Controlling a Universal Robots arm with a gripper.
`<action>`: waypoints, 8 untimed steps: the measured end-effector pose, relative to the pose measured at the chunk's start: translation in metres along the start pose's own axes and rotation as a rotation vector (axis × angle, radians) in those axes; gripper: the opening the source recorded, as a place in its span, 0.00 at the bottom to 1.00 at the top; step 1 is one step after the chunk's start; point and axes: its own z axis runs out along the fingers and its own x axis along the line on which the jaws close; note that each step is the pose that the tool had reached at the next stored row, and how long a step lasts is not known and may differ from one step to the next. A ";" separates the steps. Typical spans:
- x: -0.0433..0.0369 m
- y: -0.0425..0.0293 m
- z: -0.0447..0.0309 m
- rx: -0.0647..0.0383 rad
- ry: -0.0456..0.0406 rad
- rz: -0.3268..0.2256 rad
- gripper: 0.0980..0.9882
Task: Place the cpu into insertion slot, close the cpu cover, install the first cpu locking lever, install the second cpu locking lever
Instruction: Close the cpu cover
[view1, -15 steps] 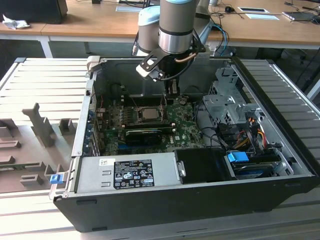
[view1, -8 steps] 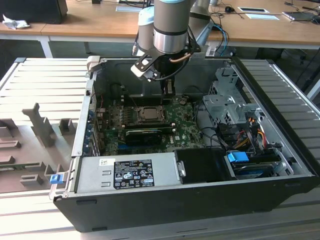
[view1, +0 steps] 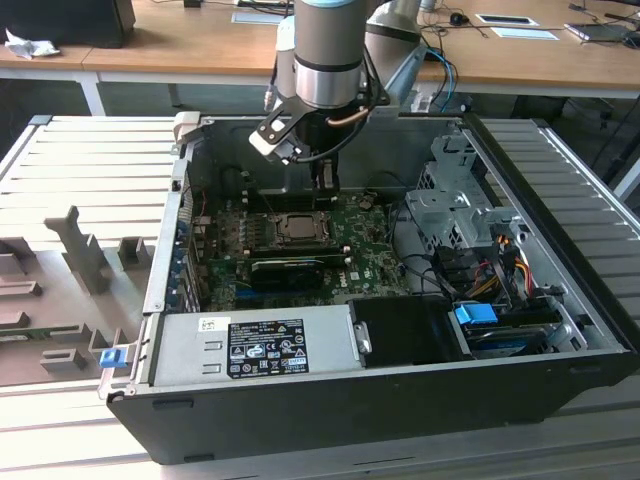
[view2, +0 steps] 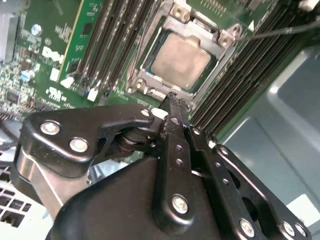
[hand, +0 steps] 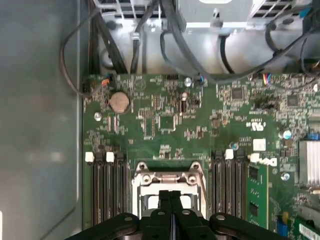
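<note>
The cpu (view2: 181, 60) lies flat in the insertion slot (view1: 297, 228), its silver-grey top facing up. The cpu cover (view2: 172, 24) lies down around it, so the chip shows through the cover's window. A thin metal locking lever (view2: 280, 31) runs out from one corner of the socket. My gripper (view2: 172, 99) hovers just off the socket's edge, shut with nothing between its black fingers. In the first wrist view the gripper (hand: 170, 197) points at the socket frame (hand: 167, 180). In the exterior view the gripper (view1: 322, 182) hangs just behind the socket.
Rows of black memory slots (hand: 107, 185) flank the socket on both sides. A long black card (view1: 288, 268) lies in front of it. The power supply (view1: 265, 348), drive cage (view1: 450, 200) and loose cables (view1: 490, 265) crowd the case. A grey foam tray (view1: 70, 270) lies outside.
</note>
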 end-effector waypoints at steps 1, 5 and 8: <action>0.0000 -0.0025 0.0022 0.000 0.0008 -0.004 0.01; -0.0002 -0.0082 0.0118 0.000 0.0016 -0.014 0.01; -0.0003 -0.0116 0.0155 0.000 0.0017 -0.019 0.01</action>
